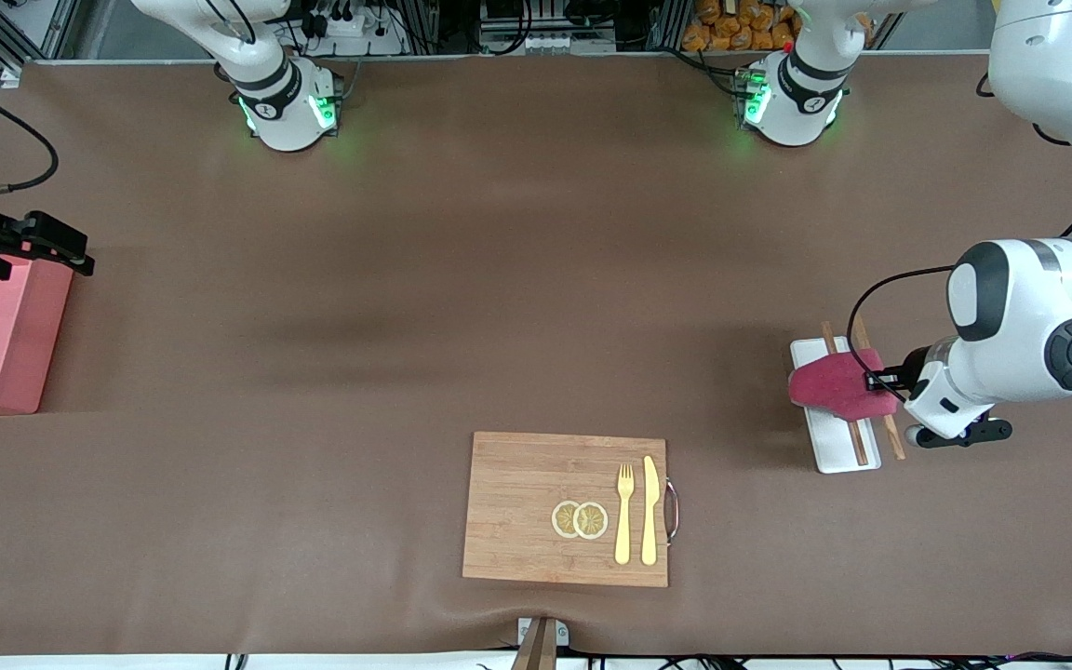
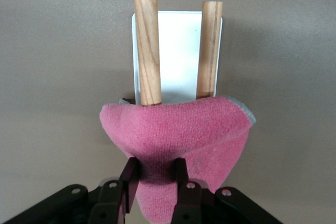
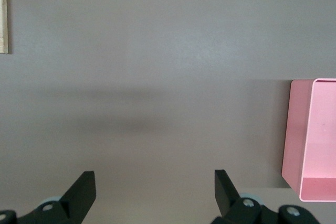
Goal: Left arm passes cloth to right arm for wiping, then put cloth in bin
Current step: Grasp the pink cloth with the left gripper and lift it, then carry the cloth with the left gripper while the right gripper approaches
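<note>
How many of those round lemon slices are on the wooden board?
2. Both lemon slices lie side by side, touching, on the wooden board, beside the fork. None seems hidden.

— What am I looking at here, a kitchen?
— No, I'm seeing a robotics lab: two arm bases point(image 1: 289, 107) bolted to a brown-covered table point(image 1: 462, 279), aluminium framing point(image 1: 424, 28) and cable bundles point(image 1: 341, 19) along its edge.

Left gripper point(image 2: 155, 174) pinching, right gripper point(image 3: 155, 184) agape
</note>
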### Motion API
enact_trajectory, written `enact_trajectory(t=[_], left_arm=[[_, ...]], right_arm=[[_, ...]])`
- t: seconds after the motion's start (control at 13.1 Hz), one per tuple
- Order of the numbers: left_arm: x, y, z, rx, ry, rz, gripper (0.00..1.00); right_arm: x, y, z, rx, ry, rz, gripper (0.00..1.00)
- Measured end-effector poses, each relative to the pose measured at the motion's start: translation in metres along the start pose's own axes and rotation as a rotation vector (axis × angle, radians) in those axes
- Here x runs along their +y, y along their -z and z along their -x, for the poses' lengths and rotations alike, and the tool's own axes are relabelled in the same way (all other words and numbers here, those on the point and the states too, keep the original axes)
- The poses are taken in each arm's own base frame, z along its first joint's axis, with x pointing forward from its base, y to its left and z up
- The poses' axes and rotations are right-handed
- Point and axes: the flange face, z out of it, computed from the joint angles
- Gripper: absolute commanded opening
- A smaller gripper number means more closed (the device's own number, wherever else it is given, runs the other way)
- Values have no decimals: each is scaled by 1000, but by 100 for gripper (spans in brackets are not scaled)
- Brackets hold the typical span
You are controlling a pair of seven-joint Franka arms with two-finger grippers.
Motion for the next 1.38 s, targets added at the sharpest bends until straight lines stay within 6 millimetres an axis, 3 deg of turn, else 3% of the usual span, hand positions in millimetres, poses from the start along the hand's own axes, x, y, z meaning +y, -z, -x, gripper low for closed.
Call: enact_trajectory(t=[0.23, 0.77, 1.23, 1.38], left_arm=[[-1, 2, -1, 5, 2, 0, 0], [7, 14, -4, 27, -11, 5, 0], [63, 60, 17, 31, -8, 127, 0], [102, 72, 30, 18, 59, 148, 0]], right_arm=[[1, 0, 0, 0, -2, 0, 100], [10, 0, 1, 0, -18, -1, 100], [9, 0, 1, 1, -27, -8, 100], [5, 0, 1, -4, -78, -42, 100]])
